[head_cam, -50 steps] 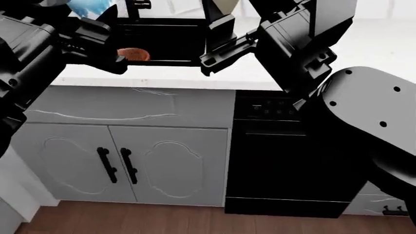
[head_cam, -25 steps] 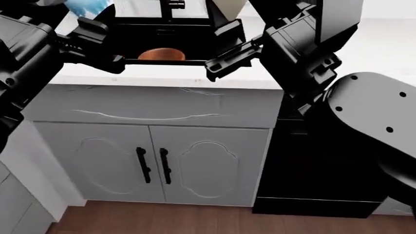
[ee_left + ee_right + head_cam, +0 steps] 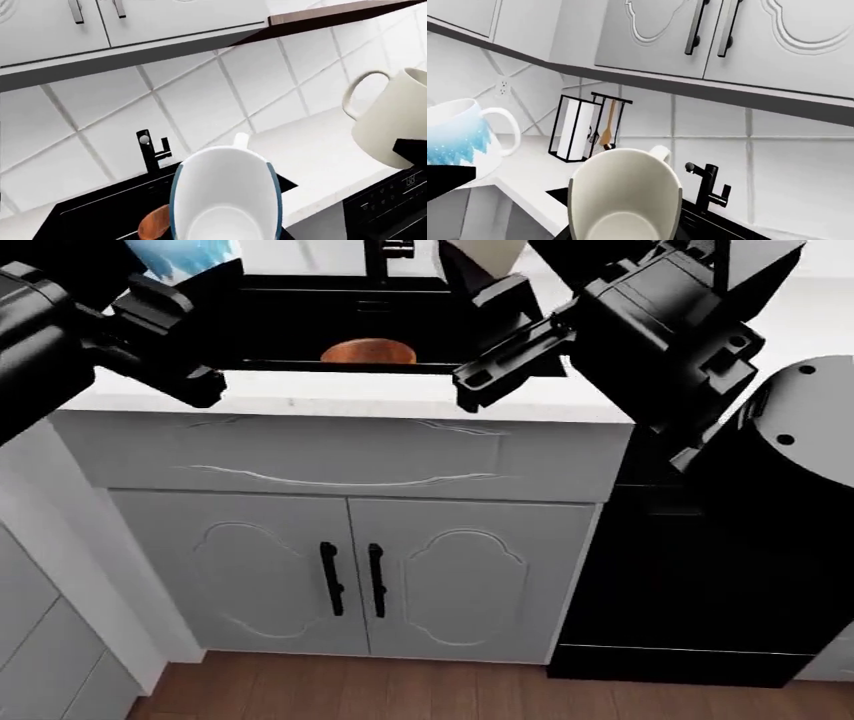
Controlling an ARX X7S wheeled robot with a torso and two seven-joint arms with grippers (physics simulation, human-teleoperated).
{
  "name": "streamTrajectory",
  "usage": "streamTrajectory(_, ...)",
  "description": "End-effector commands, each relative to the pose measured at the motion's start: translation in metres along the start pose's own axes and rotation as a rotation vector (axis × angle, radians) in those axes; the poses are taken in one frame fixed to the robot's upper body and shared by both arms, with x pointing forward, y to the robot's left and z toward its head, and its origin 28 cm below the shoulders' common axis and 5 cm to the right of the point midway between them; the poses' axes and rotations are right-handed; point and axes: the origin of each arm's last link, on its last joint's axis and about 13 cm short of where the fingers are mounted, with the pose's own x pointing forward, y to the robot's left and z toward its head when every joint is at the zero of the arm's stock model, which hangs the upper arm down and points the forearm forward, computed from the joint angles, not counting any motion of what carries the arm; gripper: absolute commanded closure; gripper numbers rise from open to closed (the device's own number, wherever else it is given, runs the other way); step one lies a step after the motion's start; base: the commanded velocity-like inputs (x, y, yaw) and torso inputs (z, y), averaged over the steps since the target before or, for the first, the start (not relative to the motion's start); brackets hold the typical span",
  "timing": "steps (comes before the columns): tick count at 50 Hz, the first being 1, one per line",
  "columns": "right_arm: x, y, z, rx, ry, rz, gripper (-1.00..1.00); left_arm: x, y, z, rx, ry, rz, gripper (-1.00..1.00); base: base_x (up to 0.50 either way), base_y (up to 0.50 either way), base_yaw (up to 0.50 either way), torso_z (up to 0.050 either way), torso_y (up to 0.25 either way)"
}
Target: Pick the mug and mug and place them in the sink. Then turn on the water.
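In the head view my left gripper (image 3: 174, 292) is shut on the white mug with the blue jagged pattern (image 3: 180, 258), held high at the black sink's (image 3: 287, 315) left side. My right gripper (image 3: 497, 285) is shut on the plain cream mug (image 3: 483, 252), held high at the sink's right side. The left wrist view looks into the patterned mug (image 3: 227, 200), with the cream mug (image 3: 390, 120) beside it and the tap (image 3: 152, 149) behind. The right wrist view looks into the cream mug (image 3: 624, 200), with the patterned mug (image 3: 457, 137) and the tap (image 3: 710, 184) beyond. The jaws themselves are hidden by the mugs.
A brown wooden bowl (image 3: 367, 350) lies in the sink near its front wall. A white counter edge (image 3: 347, 395) runs above grey cabinet doors (image 3: 441, 580), with a black dishwasher (image 3: 694, 570) to the right. A wire rack with a paper roll (image 3: 584, 127) stands on the counter.
The head view has shifted: the cabinets, sink and bowl have slid right and come nearer the middle. Both arms still hold their mugs high over the counter.
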Motion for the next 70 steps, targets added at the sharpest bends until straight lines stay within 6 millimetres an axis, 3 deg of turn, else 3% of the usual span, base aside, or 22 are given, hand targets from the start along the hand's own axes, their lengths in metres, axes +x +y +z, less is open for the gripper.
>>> streamTrajectory(1,-0.012,-0.015,0.025,-0.061,0.078,0.057,1.00,-0.008,0.016,0.012,0.031,0.066,-0.142,1.00,0.00,0.00,0.00,0.000,0.000)
streamTrajectory(8,-0.012,-0.026,0.033,-0.116,0.176,0.092,1.00,-0.011,0.026,0.020,0.093,0.147,-0.201,1.00,0.00,0.00,0.00,0.001,0.000)
streamTrajectory(17,-0.012,-0.043,0.041,-0.189,0.288,0.126,1.00,-0.009,0.057,0.043,0.137,0.191,-0.121,1.00,-0.01,0.15,0.00,0.000,0.001)
streamTrajectory(25,-0.009,-0.049,0.049,-0.234,0.316,0.116,1.00,-0.016,0.068,0.055,0.172,0.235,-0.072,1.00,-0.02,0.43,0.00,0.000,0.001)
streamTrajectory(41,-0.010,-0.049,0.054,-0.268,0.358,0.137,1.00,-0.029,0.067,0.052,0.229,0.335,-0.138,1.00,-0.02,0.48,0.00,0.000,0.001)
streamTrajectory(57,-0.008,-0.043,0.047,-0.297,0.426,0.259,1.00,-0.025,0.057,0.048,0.289,0.382,-0.315,1.00,0.00,0.00,0.00,0.000,0.001)
streamTrajectory(70,-0.015,-0.044,0.052,-0.307,0.454,0.272,1.00,-0.034,0.060,0.052,0.295,0.393,-0.323,1.00,0.00,0.39,0.00,0.001,0.002)
